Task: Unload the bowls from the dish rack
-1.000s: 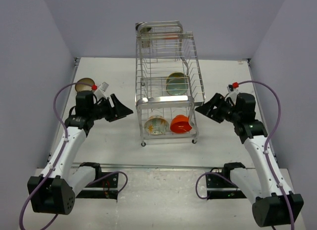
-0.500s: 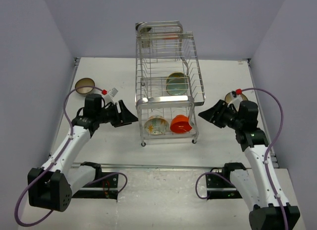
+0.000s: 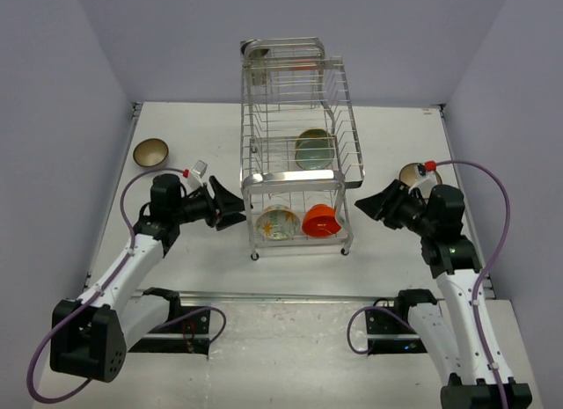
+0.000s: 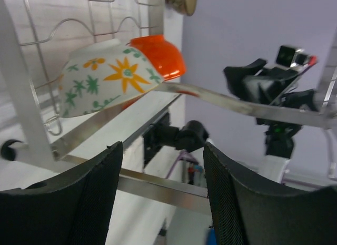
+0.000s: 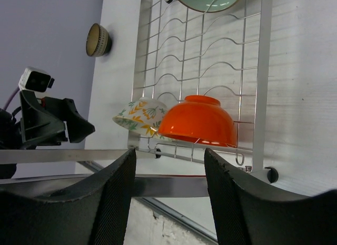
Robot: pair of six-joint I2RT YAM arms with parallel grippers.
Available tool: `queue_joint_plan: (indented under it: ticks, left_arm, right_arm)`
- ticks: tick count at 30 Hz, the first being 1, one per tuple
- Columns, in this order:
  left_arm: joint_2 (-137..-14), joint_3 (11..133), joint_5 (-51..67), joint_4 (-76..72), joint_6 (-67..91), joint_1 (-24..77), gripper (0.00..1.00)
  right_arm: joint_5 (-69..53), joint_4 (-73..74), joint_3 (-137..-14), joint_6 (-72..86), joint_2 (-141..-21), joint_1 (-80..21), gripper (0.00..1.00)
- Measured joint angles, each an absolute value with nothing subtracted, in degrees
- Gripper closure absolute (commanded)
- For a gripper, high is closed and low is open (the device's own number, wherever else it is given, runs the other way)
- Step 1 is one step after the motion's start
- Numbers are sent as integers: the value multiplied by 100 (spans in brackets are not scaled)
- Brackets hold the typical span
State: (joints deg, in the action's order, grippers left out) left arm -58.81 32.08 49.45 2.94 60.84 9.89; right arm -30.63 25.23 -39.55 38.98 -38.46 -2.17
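Left claw closer to dish rack [image 3: 299, 176] than 1 s ago. Jaws wide, empty on left gripper [image 3: 230, 207] and right gripper [image 3: 369, 202]. Just ahead of left: floral bowl [image 3: 278, 222]; ahead of right: orange bowl [image 3: 321, 221], lower tier. Risk: claws snag side wires, shove rack; 2 arms clash inside.

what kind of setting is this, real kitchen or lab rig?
Probably a lab workcell, not a kitchen: plain lavender walls box in a white table, the left arm and right arm are bolted at its near edge, and the dish rack sits mid-table as a prop.
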Motion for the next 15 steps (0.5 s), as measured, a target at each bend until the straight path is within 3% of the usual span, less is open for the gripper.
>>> queue_joint_plan:
  ticks: [6, 15]
  left_arm:
    - [-5872, 3308, 4541, -528, 7651, 1406, 40]
    - [-6226, 3760, 3251, -556, 8925, 2602, 40]
  right_arm:
    - [-3059, 2528, -3955, 3903, -3667, -217, 45]
    - [-3052, 2587, -3957, 3898, -3417, -217, 44]
